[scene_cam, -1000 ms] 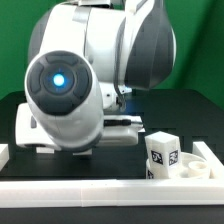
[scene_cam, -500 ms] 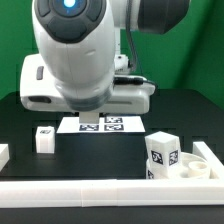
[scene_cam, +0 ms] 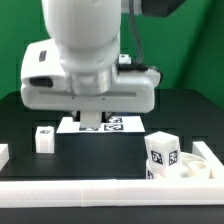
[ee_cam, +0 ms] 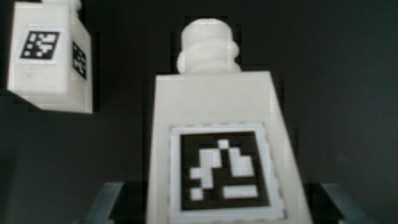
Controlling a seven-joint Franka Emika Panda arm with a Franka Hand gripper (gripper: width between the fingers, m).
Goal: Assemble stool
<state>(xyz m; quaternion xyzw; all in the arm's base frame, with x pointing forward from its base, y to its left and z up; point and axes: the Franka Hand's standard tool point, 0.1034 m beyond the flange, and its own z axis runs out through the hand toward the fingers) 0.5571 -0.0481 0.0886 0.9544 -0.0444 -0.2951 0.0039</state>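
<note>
In the wrist view my gripper (ee_cam: 222, 207) is shut on a white stool leg (ee_cam: 217, 105). The leg's black-and-white tag faces the camera and its ridged tip points away from the jaws. A second leg (ee_cam: 50, 55) lies on the black table beside it. In the exterior view the gripper's fingers and the held leg show below the arm's white body (scene_cam: 88, 70). A small leg (scene_cam: 44, 138) lies on the table at the exterior view's left. Another tagged leg (scene_cam: 163, 152) stands at the right, by the round seat (scene_cam: 192, 169).
The marker board (scene_cam: 112, 125) lies on the black table behind the arm. A long white rail (scene_cam: 80, 190) runs along the front edge, and another rail (scene_cam: 212, 155) closes the right corner around the seat. A short white piece (scene_cam: 4, 154) sits at the far left.
The arm's body has risen in the exterior view, uncovering the marker board and the small leg at the left. The grip stays shut.
</note>
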